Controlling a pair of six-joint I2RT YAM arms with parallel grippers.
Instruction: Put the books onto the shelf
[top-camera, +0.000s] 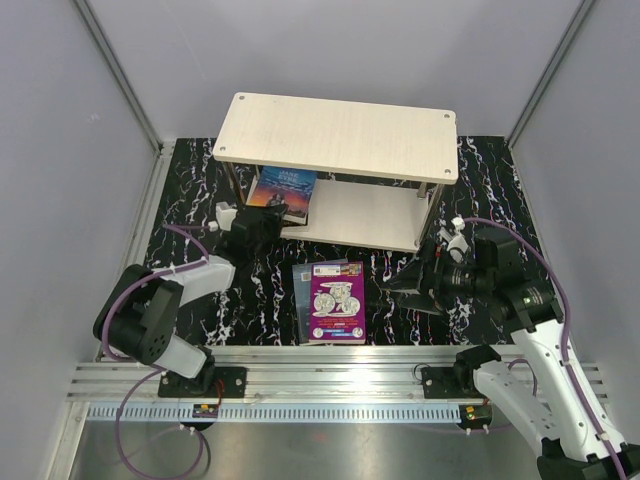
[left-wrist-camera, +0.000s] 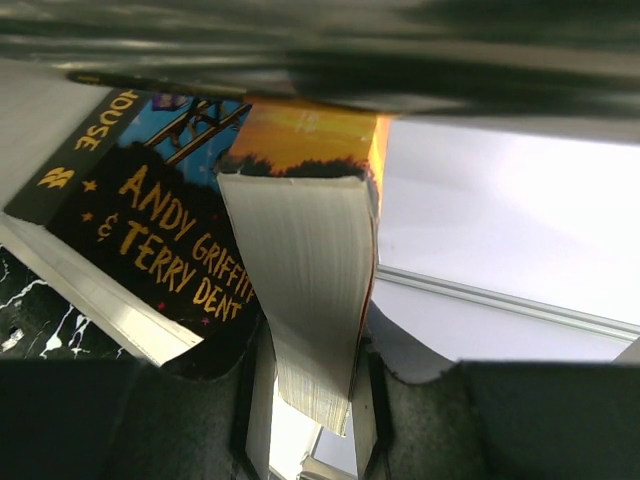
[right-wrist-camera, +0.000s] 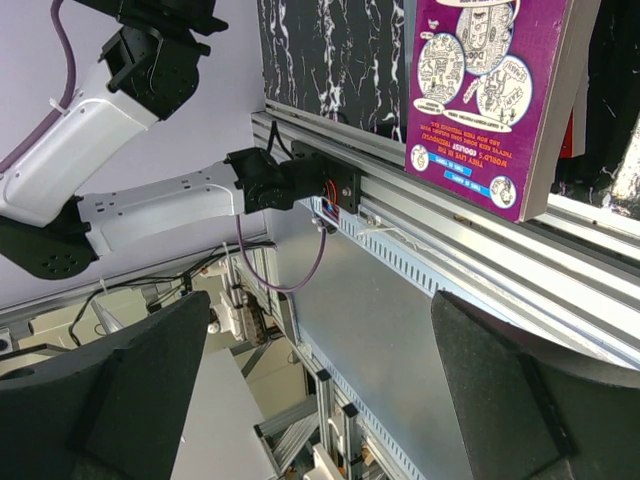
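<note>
- Right now, "Jane Eyre" (top-camera: 283, 188) is nearly flat at the left of the shelf's (top-camera: 340, 135) lower tier, my left pincer (top-camera: 268, 218) clenched on it.
- A Treehouse book (left-wrist-camera: 150, 230) lies flat beneath it there.
- The purple book (top-camera: 337, 302) lies on the worktop (top-camera: 190, 180) over another book (top-camera: 301, 288); I judge both left to shelve.
- My right pincer (top-camera: 412, 288) hangs released nearby.

bks (top-camera: 337, 300) x4 vis (2 stkd, 2 at shelf (top-camera: 336, 135)) | shelf x1 | arms (top-camera: 190, 280) x2
</note>
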